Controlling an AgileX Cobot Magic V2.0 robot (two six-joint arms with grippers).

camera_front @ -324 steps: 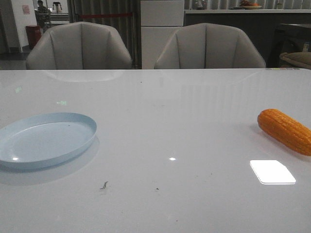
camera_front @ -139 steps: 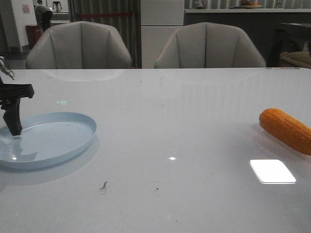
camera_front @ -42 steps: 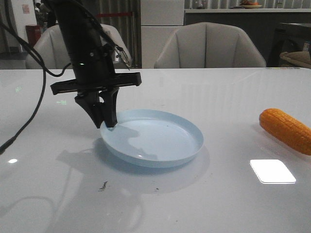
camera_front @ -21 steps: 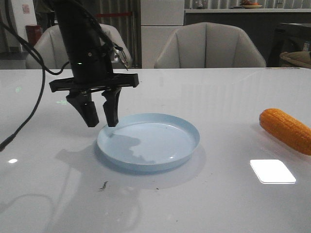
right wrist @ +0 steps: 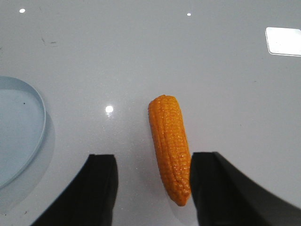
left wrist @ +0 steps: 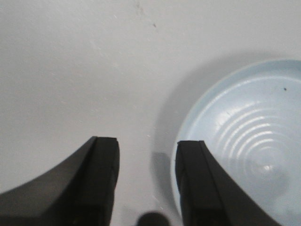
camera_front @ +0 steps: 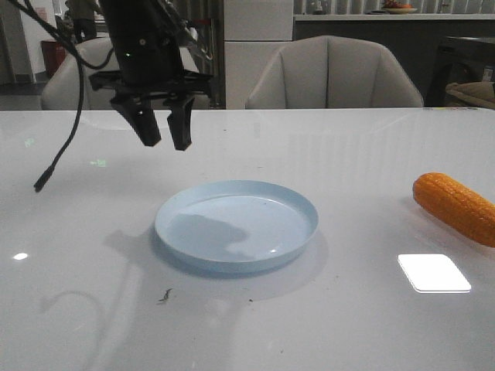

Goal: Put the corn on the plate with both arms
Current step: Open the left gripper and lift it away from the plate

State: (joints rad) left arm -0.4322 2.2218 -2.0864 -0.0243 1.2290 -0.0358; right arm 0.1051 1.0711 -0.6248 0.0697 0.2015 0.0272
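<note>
The pale blue plate lies flat at the table's middle; it also shows in the left wrist view and the right wrist view. The orange corn lies at the table's right edge. My left gripper is open and empty, raised above the table behind the plate's left rim. In the left wrist view the left gripper has its jaws spread over bare table beside the plate's rim. My right gripper is open above the corn, whose near end lies between the jaws, close to one finger. The right arm is out of the front view.
Two grey chairs stand behind the table's far edge. A black cable hangs from the left arm over the table's left part. A bright light patch reflects on the table near the corn.
My left gripper dragged the plate from the far left to the middle, let go of its rim, and has risen up and away. The corn has not moved.
</note>
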